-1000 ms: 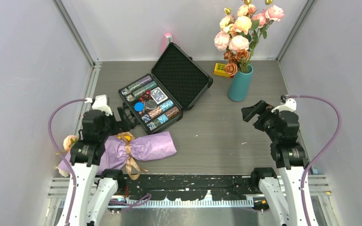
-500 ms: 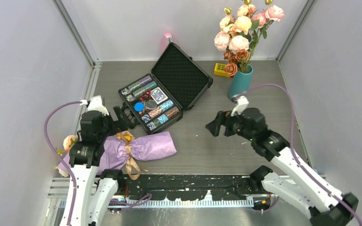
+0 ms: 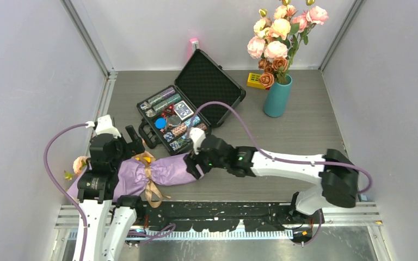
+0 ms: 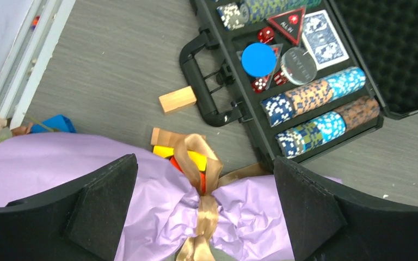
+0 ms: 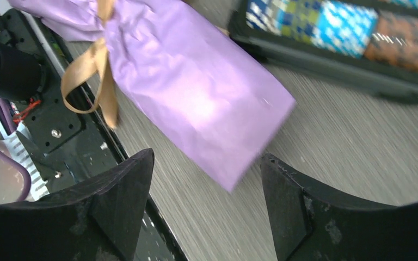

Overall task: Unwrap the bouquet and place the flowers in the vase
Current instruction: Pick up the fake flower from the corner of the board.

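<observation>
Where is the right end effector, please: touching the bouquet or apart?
Cannot tell: the right wrist view shows the bouquet, blurred, beyond the fingertips of the open right end effector.

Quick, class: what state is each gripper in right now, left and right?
Left gripper: open, empty, above the bouquet's tan ribbon.
Right gripper: open, empty, fingers above the bouquet's plain end.

The left arm covers the flower end of the bouquet by the left edge of the counter; only one peach rose peeks out. The right tool hides its other end, so contact cannot be told. In the right wrist view the bouquet is blurred and cut off at the top edge.
</observation>
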Tool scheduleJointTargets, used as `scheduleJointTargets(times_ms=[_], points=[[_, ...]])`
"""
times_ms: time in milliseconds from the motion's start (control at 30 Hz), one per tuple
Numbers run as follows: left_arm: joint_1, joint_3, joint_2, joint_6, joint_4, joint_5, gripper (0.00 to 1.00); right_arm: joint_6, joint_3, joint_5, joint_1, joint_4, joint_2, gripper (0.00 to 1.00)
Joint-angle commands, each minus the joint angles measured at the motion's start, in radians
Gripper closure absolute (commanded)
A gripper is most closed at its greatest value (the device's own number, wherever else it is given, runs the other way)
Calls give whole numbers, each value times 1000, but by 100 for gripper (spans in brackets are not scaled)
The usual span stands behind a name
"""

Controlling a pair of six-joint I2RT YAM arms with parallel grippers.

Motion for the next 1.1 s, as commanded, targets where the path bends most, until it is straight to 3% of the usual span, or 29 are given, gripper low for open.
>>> scheduleJointTargets(times_ms=[0,167,500,867,1067], points=[[5,-3,-27,27,-61,-65,0,-109,159,-14,49,113,113,24],[4,-30,-67,-11,-13,6,0,-157,258,-108,52,196,270,25],[5,-29,-66,-16,-25,11,0,-188,505,-218,52,169,522,24],[5,-30,-81,-15,-25,2,0,-172,583,-266,39,172,651,18],[5,-30,-82,-15,-24,3,0,-93,527,-314,42,197,645,18]])
